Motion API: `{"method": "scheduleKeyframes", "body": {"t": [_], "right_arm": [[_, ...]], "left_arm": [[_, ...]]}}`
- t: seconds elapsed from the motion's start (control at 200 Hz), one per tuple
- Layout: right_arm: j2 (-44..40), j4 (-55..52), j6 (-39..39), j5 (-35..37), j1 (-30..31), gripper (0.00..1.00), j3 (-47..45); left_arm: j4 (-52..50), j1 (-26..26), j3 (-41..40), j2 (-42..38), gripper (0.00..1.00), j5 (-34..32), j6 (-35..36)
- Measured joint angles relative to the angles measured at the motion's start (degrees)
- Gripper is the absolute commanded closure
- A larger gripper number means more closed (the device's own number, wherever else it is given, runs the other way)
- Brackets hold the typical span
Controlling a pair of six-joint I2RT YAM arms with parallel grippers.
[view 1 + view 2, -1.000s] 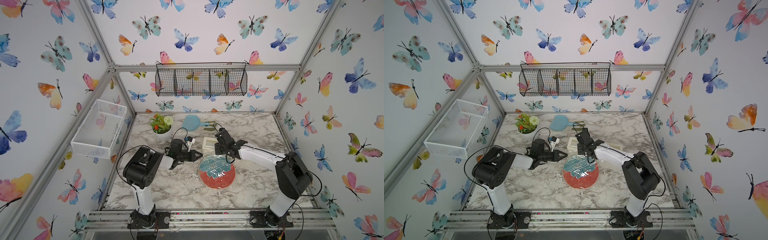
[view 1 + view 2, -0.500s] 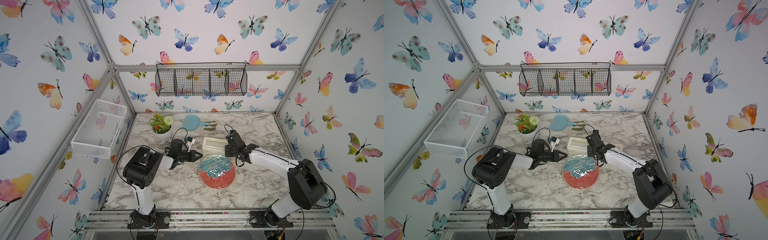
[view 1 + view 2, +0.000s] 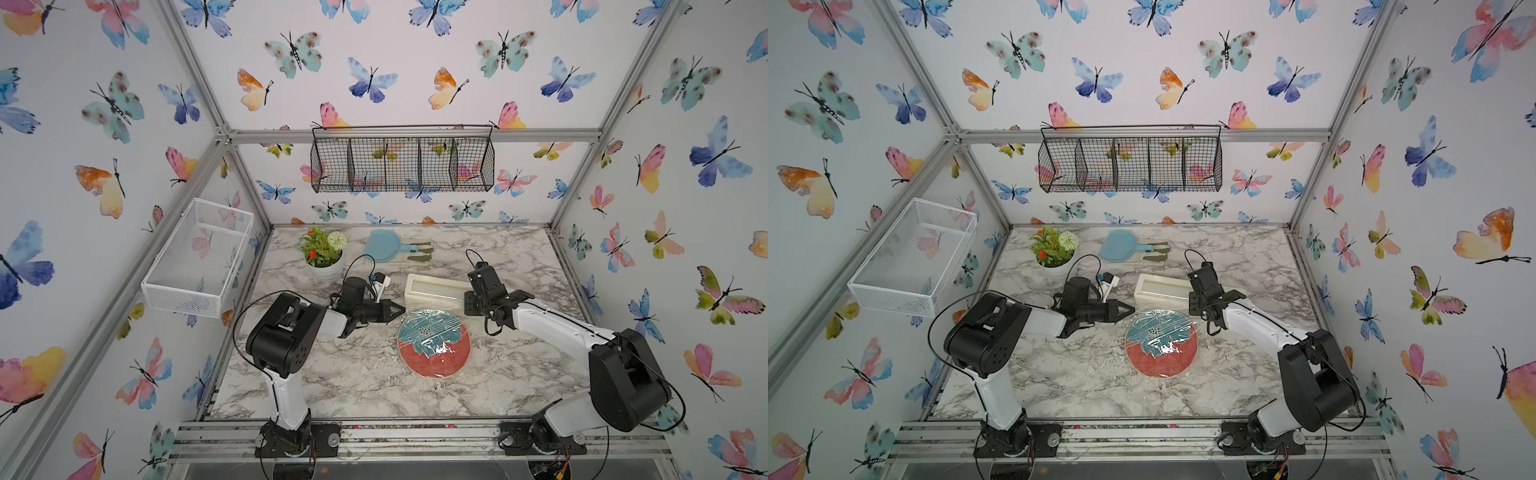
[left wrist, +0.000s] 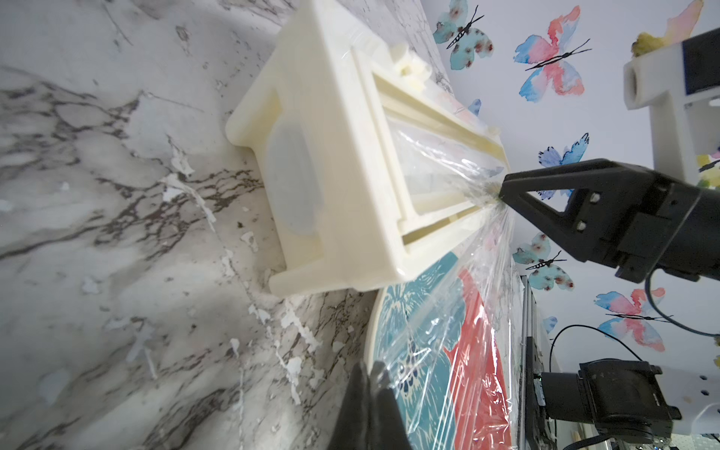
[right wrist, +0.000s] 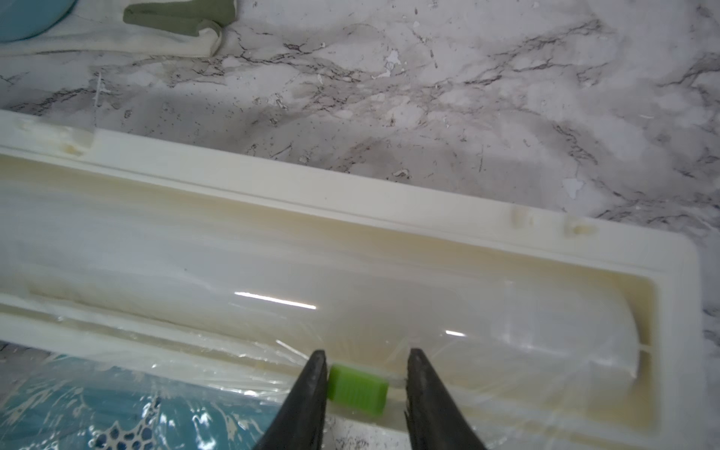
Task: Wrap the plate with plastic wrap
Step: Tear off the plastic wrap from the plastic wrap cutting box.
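The coral-red plate (image 3: 434, 351) with its teal flower lies flat at mid-table in both top views, under a glossy sheet of plastic wrap (image 4: 467, 311). The film runs up to the cream dispenser box (image 3: 432, 291) just behind the plate. My left gripper (image 4: 370, 374) is shut, with crumpled film at its tips, by the plate's far-left rim. My right gripper (image 5: 364, 362) stands over the dispenser's front rail. Its jaws are apart on either side of the small green tab (image 5: 356, 387), and one finger touches it.
A potted plant (image 3: 324, 255), a light blue paddle dish (image 3: 384, 245) and a folded cloth (image 3: 419, 251) sit at the back of the marble table. A white mesh basket (image 3: 199, 257) hangs on the left wall and a black wire basket (image 3: 403, 160) on the back wall.
My right gripper has travelled rightward along the dispenser's front, from near its left end. The left arm and the plate have stayed still.
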Motion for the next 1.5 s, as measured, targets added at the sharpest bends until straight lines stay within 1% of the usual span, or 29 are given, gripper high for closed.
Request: {"method": "scheduleKeyframes", "body": {"t": [0.305, 0.806, 0.831, 0.866, 0.926, 0.931, 0.966, 1.071, 1.166, 1.201, 1.231, 1.296, 1.391, 1.501], "right_arm": [[-1.4, -5.2, 1.2, -1.2, -3.4, 0.61, 0.5], [-2.9, -9.6, 6.1, 0.5, -4.4, 0.58, 0.4], [-2.8, -10.1, 6.2, 0.4, -4.5, 0.56, 0.7], [-2.8, -10.7, 6.4, 0.3, -4.6, 0.52, 1.1], [-3.0, -11.6, 6.3, 0.2, -5.0, 0.47, 1.3], [-3.0, -11.6, 6.4, 0.1, -5.0, 0.46, 1.3], [-3.5, -12.1, 6.3, -0.3, -5.4, 0.43, 1.3], [-5.7, -15.0, 5.9, -1.9, -5.9, 0.32, 1.4], [-8.3, -17.1, 5.7, -2.9, -6.1, 0.23, 2.2], [-9.4, -17.7, 5.7, -3.0, -6.2, 0.22, 2.7], [-10.1, -18.2, 5.6, -3.1, -6.3, 0.18, 3.2], [-11.8, -18.9, 5.9, -3.4, -7.4, 0.17, 4.1], [-13.5, -19.1, 6.0, -5.1, -12.3, 0.13, 3.9], [-13.5, -18.2, 6.1, -7.6, -18.7, 0.08, 1.2]], "left_arm": [[-1.2, 0.0, 0.2, 0.0, 1.0, 0.1, 0.0], [-1.6, 0.0, 0.7, 0.0, 1.0, 1.2, 0.0], [-1.5, 0.0, 0.7, 0.1, 0.96, 1.3, 0.0], [-1.5, 0.0, 0.7, 0.1, 0.84, 1.4, 0.0], [-1.4, 0.0, 0.7, 0.2, 0.74, 1.5, -0.2], [-1.3, 0.0, 0.7, 0.2, 0.72, 1.6, -0.2], [-1.4, 0.2, 0.7, 0.2, 0.63, 1.5, -0.5], [-1.2, 0.5, 0.7, 0.2, 0.5, 1.5, -0.8], [-2.1, 0.6, 0.7, -0.8, 0.43, 1.2, -0.7], [-2.8, 0.6, 0.7, -1.7, 0.42, 1.0, -0.3], [-3.3, 0.6, 0.7, -2.4, 0.42, 0.8, -0.2], [-4.8, 0.6, 1.1, -4.5, 0.41, 0.4, 0.6], [-7.0, 0.6, 3.1, -6.2, 0.4, -0.4, 1.8], [-8.3, 0.6, 5.4, -6.5, 0.39, -1.0, 2.8]]}}
